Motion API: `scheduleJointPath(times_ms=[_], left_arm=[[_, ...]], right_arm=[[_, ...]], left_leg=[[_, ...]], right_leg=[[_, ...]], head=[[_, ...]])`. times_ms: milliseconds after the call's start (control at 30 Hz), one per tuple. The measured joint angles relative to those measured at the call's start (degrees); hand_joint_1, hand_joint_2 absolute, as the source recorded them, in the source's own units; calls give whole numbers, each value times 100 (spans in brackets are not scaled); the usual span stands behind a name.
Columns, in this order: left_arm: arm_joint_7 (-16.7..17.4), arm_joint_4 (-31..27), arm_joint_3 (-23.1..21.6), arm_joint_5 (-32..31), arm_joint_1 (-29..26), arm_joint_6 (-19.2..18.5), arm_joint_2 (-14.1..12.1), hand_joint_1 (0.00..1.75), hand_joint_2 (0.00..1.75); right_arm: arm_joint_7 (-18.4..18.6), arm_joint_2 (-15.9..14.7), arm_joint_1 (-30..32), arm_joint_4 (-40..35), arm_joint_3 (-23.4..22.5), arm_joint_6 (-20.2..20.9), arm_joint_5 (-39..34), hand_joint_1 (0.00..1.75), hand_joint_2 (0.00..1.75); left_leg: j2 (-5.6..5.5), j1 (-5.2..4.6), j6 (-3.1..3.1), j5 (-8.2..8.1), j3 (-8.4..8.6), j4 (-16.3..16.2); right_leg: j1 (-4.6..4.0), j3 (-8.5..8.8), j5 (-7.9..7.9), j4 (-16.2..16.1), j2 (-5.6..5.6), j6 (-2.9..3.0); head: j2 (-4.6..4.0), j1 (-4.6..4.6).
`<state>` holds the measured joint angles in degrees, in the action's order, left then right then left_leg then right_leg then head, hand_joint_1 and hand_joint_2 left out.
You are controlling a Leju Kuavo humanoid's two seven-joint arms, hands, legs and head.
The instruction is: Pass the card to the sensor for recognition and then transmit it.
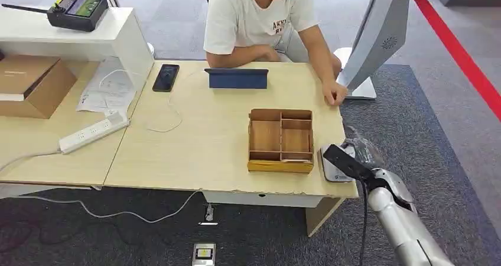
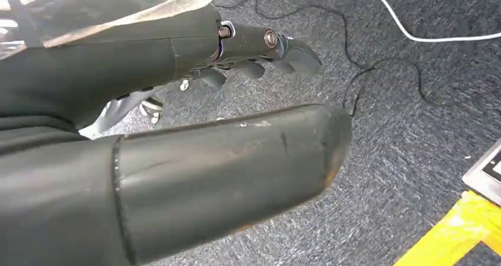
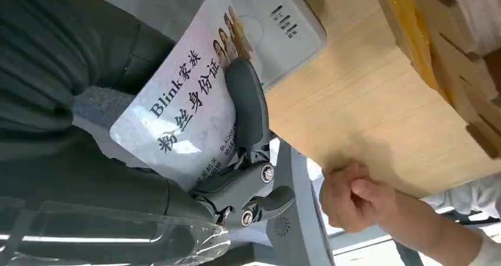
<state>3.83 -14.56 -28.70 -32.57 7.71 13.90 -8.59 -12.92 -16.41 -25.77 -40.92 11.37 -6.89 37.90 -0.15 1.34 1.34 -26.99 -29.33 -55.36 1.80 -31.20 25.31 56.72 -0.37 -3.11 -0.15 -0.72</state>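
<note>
The right hand [image 3: 236, 153] pinches the card [image 3: 177, 112] over the sensor [image 3: 277, 29]; keep it flat and steady; the left hand [image 2: 177, 130] hangs empty, fingers apart.

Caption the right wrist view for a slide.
Right hand holds a white printed card over the grey sensor pad on the wooden table.

A light wooden table [image 1: 207, 142] stands on grey carpet [image 1: 437, 130] crossed by a red stripe [image 1: 467, 59], a white shelf [image 1: 127, 38] beside it.
</note>
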Motion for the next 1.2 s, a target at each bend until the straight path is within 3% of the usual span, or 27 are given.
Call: scheduleJointPath(times_ms=[1200], left_arm=[[-35,26,-109,-72,3,-35,2,0,0]], right_arm=[[-157,111,-108,499,0,-206,-188,175,175]], left_leg=[[1,0,0,0,1,0]], right_leg=[[0,2,0,0,0,0]], head=[[0,0]])
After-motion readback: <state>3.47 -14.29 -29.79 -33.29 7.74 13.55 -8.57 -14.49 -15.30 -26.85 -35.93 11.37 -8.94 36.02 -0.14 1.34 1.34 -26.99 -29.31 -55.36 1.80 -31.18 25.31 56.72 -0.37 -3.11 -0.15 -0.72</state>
